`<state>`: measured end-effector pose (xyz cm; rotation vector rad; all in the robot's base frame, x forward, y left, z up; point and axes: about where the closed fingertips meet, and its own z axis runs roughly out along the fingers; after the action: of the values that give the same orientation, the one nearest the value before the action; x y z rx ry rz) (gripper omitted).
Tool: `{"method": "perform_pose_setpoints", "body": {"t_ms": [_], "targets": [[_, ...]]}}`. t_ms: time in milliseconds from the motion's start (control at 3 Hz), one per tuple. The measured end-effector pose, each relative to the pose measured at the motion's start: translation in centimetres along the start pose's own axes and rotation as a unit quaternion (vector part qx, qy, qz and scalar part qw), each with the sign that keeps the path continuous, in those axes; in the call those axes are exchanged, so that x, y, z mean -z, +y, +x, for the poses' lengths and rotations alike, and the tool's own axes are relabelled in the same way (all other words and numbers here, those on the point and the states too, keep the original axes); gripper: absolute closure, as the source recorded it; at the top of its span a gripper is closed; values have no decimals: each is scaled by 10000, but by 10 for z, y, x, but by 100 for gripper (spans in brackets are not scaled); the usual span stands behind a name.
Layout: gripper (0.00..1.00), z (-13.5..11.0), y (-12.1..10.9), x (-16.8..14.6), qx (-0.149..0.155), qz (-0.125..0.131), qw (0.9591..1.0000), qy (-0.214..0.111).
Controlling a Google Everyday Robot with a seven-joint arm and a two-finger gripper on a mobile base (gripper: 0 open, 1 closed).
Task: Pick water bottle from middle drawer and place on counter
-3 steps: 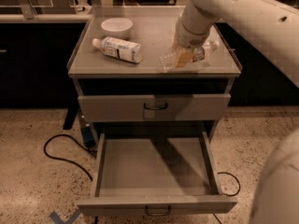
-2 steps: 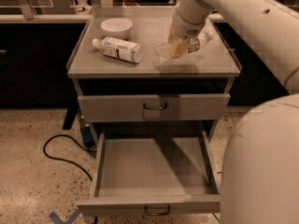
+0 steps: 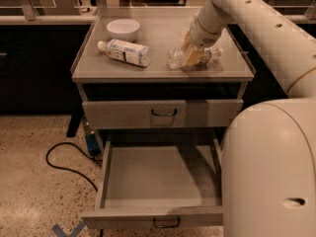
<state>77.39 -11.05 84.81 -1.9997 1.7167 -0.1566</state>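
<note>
The water bottle (image 3: 174,59), small, clear and crinkled, lies on its side on the counter (image 3: 160,36) at the front right, its cap end pointing right. My gripper (image 3: 193,57) comes down from the upper right and its tan fingers (image 3: 189,58) are shut around the bottle's middle. I cannot tell whether the bottle rests on the counter or hangs just above it. The middle drawer (image 3: 160,179) is pulled out below, its flat tray bare, its dark loop handle (image 3: 166,224) at the front edge.
A bigger bottle with a white printed label (image 3: 124,52) lies at the counter's front left, with a white bowl (image 3: 123,29) behind it. A closed drawer (image 3: 163,113) sits above the open one. My arm's white body (image 3: 271,172) covers the lower right. A black cable (image 3: 64,157) lies on the speckled floor.
The gripper with the bottle has shifted a little right and come down low over the counter. The arm's bulky white body has swung in over the lower right of the view.
</note>
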Motion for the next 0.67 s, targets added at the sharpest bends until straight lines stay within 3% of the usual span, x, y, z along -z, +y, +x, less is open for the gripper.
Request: {"method": "perform_pose_setpoints", "body": {"t_ms": [333, 667], "targets": [[100, 2, -1, 0, -30, -14, 10000, -15], [81, 2, -1, 0, -30, -14, 10000, -15]]}}
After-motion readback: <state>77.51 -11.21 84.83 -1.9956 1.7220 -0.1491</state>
